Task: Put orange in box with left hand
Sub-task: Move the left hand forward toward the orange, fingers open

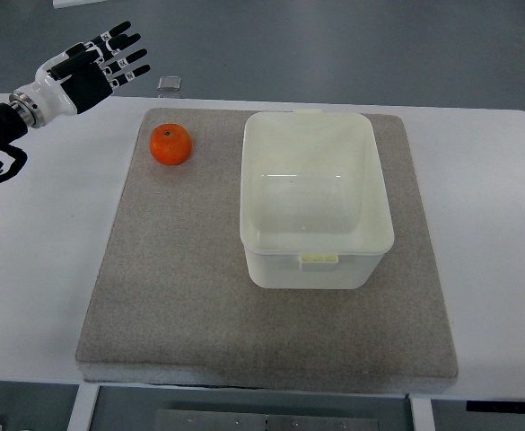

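**Desk:** Hovering over the far-left corner of the white surface (38,251), the left robot hand (100,63) has its dark fingers (127,56) spread and straight, with nothing in them. What does the caption say about the fruit?

**Photographer:** The orange (170,145) sits on the grey mat (199,296), near its far-left corner, stem dimple facing up. From the robot hand it lies at about four o'clock, near but clearly apart, with no contact. It is round, so it has no long axis to line up with; any approach angle should do.

**Desk:** And the box?

**Photographer:** The white box (316,260) stands open and looks empty on the same mat, at three o'clock from the orange, with a strip of mat between them.

**Desk:** Which arm is nearer?

**Photographer:** Only the left arm shows, coming in from the left edge; the right is out of view. The grasp has not begun. By my reading, the next move calls for the robot hand to drop toward four o'clock and close around the fruit.
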`<control>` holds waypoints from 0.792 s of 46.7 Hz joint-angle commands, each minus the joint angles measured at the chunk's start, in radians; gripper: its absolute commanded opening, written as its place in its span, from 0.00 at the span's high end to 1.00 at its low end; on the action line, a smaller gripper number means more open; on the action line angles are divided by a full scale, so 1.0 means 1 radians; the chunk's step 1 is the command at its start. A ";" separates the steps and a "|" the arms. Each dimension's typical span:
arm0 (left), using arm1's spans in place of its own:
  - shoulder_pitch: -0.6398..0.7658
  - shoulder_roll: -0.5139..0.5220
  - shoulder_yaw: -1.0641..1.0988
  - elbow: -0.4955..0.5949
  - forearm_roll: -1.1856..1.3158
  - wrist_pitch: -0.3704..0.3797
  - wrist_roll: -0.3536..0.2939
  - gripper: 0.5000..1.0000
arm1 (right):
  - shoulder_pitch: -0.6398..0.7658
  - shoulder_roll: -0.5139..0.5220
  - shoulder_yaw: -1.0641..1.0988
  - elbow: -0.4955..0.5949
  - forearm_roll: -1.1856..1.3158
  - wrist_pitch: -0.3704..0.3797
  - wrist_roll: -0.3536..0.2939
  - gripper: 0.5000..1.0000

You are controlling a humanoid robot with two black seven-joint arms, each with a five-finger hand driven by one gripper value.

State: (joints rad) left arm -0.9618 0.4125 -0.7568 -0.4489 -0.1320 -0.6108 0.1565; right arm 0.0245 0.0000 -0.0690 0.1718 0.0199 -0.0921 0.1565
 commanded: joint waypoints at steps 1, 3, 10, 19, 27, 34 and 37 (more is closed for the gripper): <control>0.000 0.000 -0.001 -0.001 0.000 0.000 0.000 0.01 | 0.000 0.000 0.000 0.000 0.000 0.000 0.000 0.14; 0.000 0.000 -0.003 -0.001 0.000 0.000 0.000 0.01 | 0.000 0.000 0.000 0.000 0.000 0.000 0.000 0.14; -0.002 0.000 0.000 -0.002 0.000 0.000 0.000 0.01 | 0.000 0.000 0.000 0.000 0.000 0.000 0.000 0.14; -0.008 0.000 -0.001 -0.007 -0.002 0.000 0.000 0.01 | 0.000 0.000 0.000 0.000 0.000 0.000 0.000 0.14; -0.014 -0.001 -0.009 -0.005 -0.008 0.000 0.000 0.01 | 0.000 0.000 0.000 0.000 0.000 0.000 0.000 0.14; -0.011 -0.003 -0.009 -0.001 -0.006 0.000 -0.002 0.01 | 0.000 0.000 0.000 0.000 0.000 0.000 0.000 0.14; -0.011 -0.018 -0.003 0.003 -0.005 0.000 -0.002 0.01 | 0.000 0.000 0.000 0.000 0.000 0.000 0.000 0.14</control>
State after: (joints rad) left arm -0.9741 0.4077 -0.7654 -0.4501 -0.1396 -0.6108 0.1551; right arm 0.0245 0.0000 -0.0690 0.1718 0.0200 -0.0921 0.1565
